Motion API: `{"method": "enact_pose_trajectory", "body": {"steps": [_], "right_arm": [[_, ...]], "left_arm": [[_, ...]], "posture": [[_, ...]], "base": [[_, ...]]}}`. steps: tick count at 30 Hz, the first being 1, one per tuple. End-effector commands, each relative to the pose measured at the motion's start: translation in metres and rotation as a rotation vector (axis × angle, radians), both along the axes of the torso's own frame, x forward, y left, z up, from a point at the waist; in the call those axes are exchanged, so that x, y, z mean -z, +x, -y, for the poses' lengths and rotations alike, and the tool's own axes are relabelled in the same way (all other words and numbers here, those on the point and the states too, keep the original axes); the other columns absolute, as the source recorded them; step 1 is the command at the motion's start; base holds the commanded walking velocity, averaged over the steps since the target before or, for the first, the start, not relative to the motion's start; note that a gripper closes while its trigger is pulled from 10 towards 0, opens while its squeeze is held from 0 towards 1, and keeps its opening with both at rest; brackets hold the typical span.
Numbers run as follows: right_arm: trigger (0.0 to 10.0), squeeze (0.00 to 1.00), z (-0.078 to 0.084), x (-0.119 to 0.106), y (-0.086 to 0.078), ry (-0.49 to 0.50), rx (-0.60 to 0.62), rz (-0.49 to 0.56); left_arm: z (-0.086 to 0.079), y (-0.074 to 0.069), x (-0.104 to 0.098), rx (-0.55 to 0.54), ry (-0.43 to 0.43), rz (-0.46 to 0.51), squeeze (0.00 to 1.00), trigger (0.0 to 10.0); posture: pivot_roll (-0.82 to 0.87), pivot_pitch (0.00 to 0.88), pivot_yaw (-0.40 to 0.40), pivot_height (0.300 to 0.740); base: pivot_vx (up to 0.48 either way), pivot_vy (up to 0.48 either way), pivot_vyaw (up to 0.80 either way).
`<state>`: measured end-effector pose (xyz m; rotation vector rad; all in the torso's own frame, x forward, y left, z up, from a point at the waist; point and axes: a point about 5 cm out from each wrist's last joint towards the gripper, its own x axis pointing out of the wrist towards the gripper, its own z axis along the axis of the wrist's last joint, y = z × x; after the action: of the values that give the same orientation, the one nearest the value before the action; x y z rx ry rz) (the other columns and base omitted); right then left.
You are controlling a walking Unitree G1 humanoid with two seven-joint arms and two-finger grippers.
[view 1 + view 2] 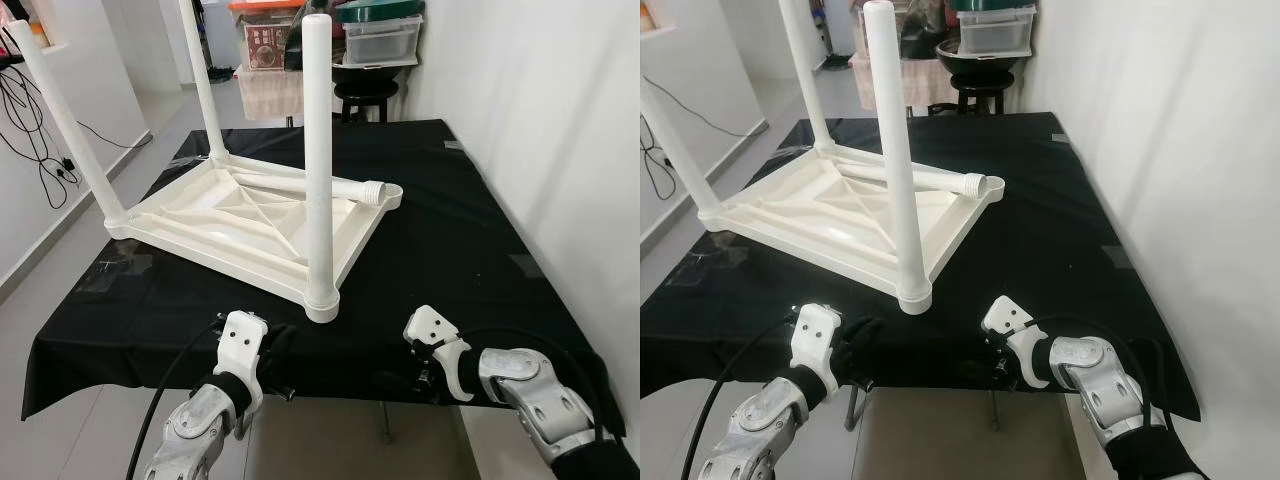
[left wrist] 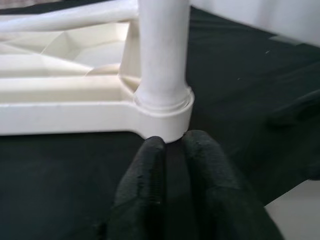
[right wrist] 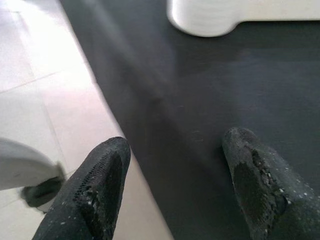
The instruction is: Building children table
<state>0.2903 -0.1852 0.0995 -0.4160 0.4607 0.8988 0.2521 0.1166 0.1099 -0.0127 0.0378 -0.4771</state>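
A: Any writing to read? None legible. The white children's table [image 1: 250, 215] lies upside down on the black-covered bench [image 1: 450, 230], three legs standing, a loose leg [image 1: 320, 187] lying across it.

B: The left hand [image 2: 170, 147], fingers together, sits just short of the near corner leg [image 1: 318, 160]. The right hand [image 3: 175, 165], fingers apart, hovers at the bench edge beside that corner.

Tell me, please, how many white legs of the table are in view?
4. Three stand upright in the upturned tabletop: near corner leg, far corner leg, left corner leg. A fourth, loose leg lies across the tabletop.
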Motion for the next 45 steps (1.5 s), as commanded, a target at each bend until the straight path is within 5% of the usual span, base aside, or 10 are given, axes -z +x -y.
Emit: {"method": "enact_pose_trajectory", "body": {"steps": [1, 13, 26, 27, 28, 29, 35, 45], "right_arm": [[10.0, 0.0, -0.002, -0.001, 0.004, -0.001, 0.017, 0.02], [10.0, 0.0, -0.007, 0.0, 0.014, 0.005, 0.066, 0.059], [10.0, 0.0, -0.014, 0.0, 0.015, 0.036, 0.072, 0.07], [10.0, 0.0, -0.015, 0.0, 0.015, 0.042, 0.069, 0.074], [10.0, 0.0, -0.015, 0.0, 0.015, 0.042, 0.069, 0.074], [10.0, 0.0, -0.016, 0.0, 0.015, 0.048, 0.066, 0.078], [10.0, 0.0, -0.018, -0.001, 0.014, 0.066, 0.063, 0.086], [10.0, 0.0, -0.016, -0.002, 0.013, 0.073, 0.065, 0.091]], "left_arm": [[0.0, -0.001, 0.0, 0.021, 0.006, -0.011, 1.0, 10.0], [0.006, 0.022, -0.017, 0.021, 0.042, 0.085, 1.0, 10.0], [0.012, 0.063, -0.048, -0.043, 0.121, 0.239, 1.0, 10.0], [0.008, 0.073, -0.055, -0.097, 0.153, 0.268, 0.41, 10.0], [0.008, 0.073, -0.055, -0.097, 0.153, 0.268, 0.41, 10.0], [0.004, 0.082, -0.059, -0.146, 0.179, 0.288, 0.0, 10.0], [-0.012, 0.099, -0.062, -0.27, 0.196, 0.293, 0.0, 10.0], [-0.02, 0.104, -0.057, -0.309, 0.197, 0.285, 0.0, 10.0]], "posture": [[-0.06, 0.0, 0.026, 0.74], [-0.07, 0.0, 0.025, 0.74], [-0.09, 0.0, 0.036, 0.74], [-0.1, 0.0, 0.04, 0.74], [-0.1, 0.0, 0.04, 0.74], [-0.1, 0.0, 0.04, 0.74], [-0.11, 0.0, 0.044, 0.74], [-0.11, 0.0, 0.047, 0.74]], "base": [[0.0, 0.0, 0.0], [0.0, 0.0, 0.0], [0.0, 0.0, 0.0], [0.0, 0.0, 0.0], [0.0, 0.0, 0.0], [0.0, 0.0, 0.0], [0.0, 0.0, 0.0], [0.0, 0.0, 0.0]]}}
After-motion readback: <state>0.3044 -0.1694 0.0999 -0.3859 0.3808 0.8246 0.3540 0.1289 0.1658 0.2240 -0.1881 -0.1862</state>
